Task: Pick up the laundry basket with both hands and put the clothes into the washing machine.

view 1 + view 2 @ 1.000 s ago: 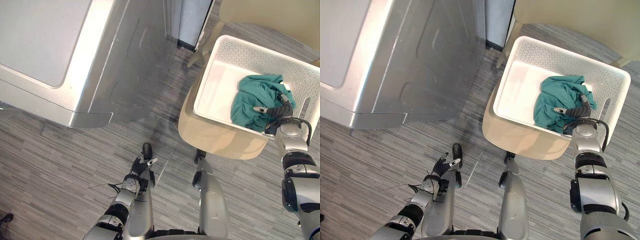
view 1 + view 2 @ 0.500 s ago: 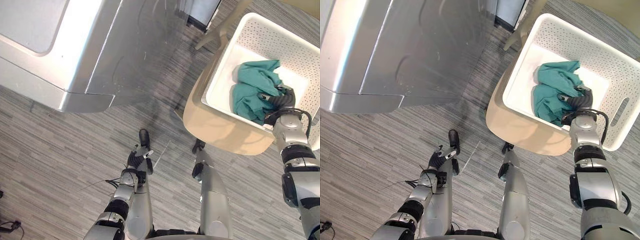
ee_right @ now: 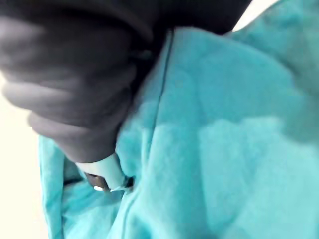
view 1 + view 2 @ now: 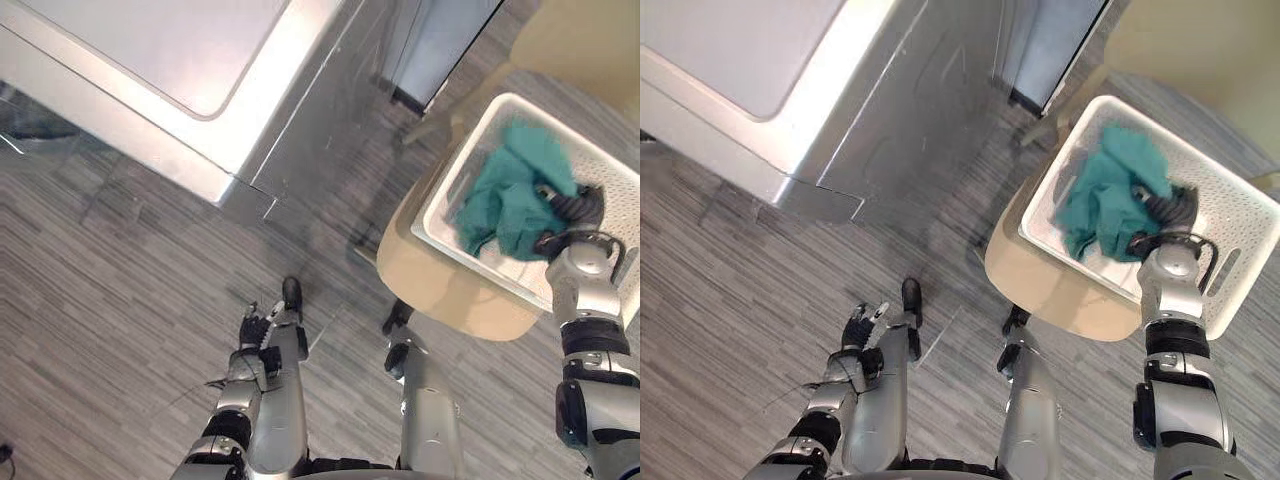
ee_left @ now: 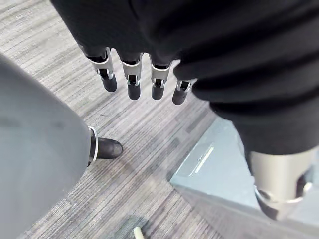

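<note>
White perforated laundry basket (image 4: 1238, 205), crumpled teal clothes (image 4: 1100, 196) bunched inside, silver washing machine (image 4: 740, 50) well apart

One white perforated plastic laundry basket (image 4: 1238, 205), one beige rounded chair seat (image 4: 1040, 282) and one silver-grey washing machine (image 4: 735, 60) are showing; one teal cloth bundle (image 4: 1098, 198), possibly several garments, is lying bunched.

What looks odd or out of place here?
Nothing spilled. The teal garment is heaped against one side of the white basket on the beige chair, the right hand buried in it; the left hand hangs open above the floor, far from the basket.
</note>
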You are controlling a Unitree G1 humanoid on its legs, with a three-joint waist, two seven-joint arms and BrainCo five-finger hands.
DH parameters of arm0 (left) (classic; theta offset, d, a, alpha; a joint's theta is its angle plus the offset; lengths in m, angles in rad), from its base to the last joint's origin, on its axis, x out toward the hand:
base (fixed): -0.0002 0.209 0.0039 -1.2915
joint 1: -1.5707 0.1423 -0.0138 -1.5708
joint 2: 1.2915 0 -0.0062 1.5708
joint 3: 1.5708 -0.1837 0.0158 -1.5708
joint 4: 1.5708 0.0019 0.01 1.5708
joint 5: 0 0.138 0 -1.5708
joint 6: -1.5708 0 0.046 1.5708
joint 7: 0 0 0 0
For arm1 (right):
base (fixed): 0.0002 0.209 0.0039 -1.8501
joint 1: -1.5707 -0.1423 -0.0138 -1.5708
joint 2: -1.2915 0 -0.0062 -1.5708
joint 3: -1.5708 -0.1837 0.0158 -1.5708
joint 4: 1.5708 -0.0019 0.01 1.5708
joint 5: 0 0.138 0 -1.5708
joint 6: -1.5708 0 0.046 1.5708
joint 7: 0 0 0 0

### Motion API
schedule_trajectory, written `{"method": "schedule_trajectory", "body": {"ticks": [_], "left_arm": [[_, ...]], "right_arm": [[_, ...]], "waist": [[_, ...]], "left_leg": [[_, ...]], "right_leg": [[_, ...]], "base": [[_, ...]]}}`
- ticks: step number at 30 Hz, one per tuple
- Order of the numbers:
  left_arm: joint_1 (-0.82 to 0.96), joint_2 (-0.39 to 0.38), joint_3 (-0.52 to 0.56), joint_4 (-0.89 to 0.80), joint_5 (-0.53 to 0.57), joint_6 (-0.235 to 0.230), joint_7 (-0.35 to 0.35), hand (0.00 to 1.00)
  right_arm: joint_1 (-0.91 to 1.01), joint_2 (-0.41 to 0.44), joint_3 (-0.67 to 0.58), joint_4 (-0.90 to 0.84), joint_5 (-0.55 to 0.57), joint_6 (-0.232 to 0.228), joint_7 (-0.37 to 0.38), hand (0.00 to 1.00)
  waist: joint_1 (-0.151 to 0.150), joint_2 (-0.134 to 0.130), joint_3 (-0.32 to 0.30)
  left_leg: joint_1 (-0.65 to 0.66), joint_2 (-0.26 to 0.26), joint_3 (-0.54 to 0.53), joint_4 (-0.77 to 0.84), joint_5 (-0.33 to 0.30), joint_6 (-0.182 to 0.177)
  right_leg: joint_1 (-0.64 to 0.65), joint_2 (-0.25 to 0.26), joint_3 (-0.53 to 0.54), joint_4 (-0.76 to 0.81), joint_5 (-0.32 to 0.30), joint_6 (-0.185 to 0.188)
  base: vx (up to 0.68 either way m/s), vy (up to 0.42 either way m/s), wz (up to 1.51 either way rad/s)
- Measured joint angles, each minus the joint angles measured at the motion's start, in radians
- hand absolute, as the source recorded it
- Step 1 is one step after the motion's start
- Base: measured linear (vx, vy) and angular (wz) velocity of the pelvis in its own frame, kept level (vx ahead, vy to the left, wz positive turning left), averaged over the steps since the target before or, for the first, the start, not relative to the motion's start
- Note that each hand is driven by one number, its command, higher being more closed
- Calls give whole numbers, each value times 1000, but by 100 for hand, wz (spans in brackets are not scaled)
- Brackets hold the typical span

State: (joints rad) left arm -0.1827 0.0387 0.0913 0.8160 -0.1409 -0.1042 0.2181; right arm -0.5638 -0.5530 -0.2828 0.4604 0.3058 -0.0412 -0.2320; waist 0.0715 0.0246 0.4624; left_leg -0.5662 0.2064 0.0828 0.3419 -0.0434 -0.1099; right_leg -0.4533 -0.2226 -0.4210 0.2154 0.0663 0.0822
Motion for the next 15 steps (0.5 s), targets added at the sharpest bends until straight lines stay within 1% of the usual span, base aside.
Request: {"method": "schedule_trajectory", "body": {"ticks": [1,2,3,4,5,6,8,9,10,11,12,13,14,15], "left_arm": [[20,3,5,0,-9,0,-2,0],[30,2,12,0,-15,0,-3,0],[55,3,35,1,-28,0,-8,0],[87,9,62,13,-56,0,-23,0],[102,9,82,23,-67,1,-25,0],[131,15,143,48,-105,2,-27,0],[166,26,232,57,-155,11,-38,0],[175,29,262,56,-166,12,-41,0],[193,36,317,34,-190,13,-42,0],[214,45,376,-17,-215,14,-40,0],[223,48,403,-54,-225,15,-38,0],[242,49,437,-158,-253,13,-21,0],[257,47,463,-286,-247,10,-1,0],[262,47,470,-356,-224,6,11,0]], "right_arm": [[26,6,-36,-83,0,-8,-16,100],[39,12,-54,-119,0,-12,-22,100],[63,34,-83,-170,0,-27,-29,100],[90,50,-96,-184,-1,-40,-32,100],[105,56,-103,-189,-1,-41,-33,100],[128,63,-108,-191,-1,-44,-39,100],[145,79,-124,-197,-3,-47,-43,100],[156,81,-132,-206,-3,-49,-47,100],[177,87,-150,-232,-4,-52,-48,100],[184,98,-155,-261,-5,-52,-47,100],[188,103,-158,-278,-5,-52,-47,100],[206,112,-171,-322,-5,-55,-44,100],[221,126,-188,-365,-5,-62,-34,100],[227,133,-195,-387,-7,-67,-27,100]], "waist": [[0,-6,-4],[0,-8,-5],[-2,-22,-18],[-3,-41,-62],[-2,-50,-89],[-3,-72,-135],[-6,-89,-192],[-5,-90,-209],[-2,-93,-240],[-4,-94,-269],[-6,-94,-284],[-2,-92,-312],[-2,-93,-332],[-2,-93,-345]], "left_leg": [[37,-3,1,-16,1,-1],[58,-4,1,-22,2,-2],[102,-15,2,-39,2,-2],[133,-21,5,-60,3,-4],[143,-24,5,-70,3,-4],[194,-36,4,-109,9,-5],[251,-49,4,-162,20,-6],[267,-52,4,-177,21,-7],[299,-56,4,-201,26,-6],[324,-61,3,-219,27,-6],[337,-64,3,-227,27,-6],[359,-69,3,-238,27,-6],[380,-74,-1,-248,27,-6],[393,-76,-1,-259,27,-6]], "right_leg": [[25,-6,-2,12,-10,1],[44,-7,-4,14,-15,1],[78,-7,-5,22,-29,7],[97,-11,-4,24,-37,11],[104,-12,-4,21,-39,13],[144,-14,-4,-2,-41,17],[197,-12,-9,-47,-36,25],[215,-11,-12,-65,-31,30],[252,-6,-16,-105,-18,36],[287,-2,-19,-141,-9,42],[302,-1,-20,-158,-3,45],[336,1,-26,-191,5,51],[366,1,-40,-211,6,54],[380,2,-43,-218,6,54]], "base": [[-12,-21,12],[26,-18,15],[52,-9,11],[73,-5,9],[100,10,6],[136,13,6],[147,17,8],[138,13,7],[152,11,7],[144,12,6],[148,9,9],[139,0,13],[137,-4,16],[129,-9,12]]}}
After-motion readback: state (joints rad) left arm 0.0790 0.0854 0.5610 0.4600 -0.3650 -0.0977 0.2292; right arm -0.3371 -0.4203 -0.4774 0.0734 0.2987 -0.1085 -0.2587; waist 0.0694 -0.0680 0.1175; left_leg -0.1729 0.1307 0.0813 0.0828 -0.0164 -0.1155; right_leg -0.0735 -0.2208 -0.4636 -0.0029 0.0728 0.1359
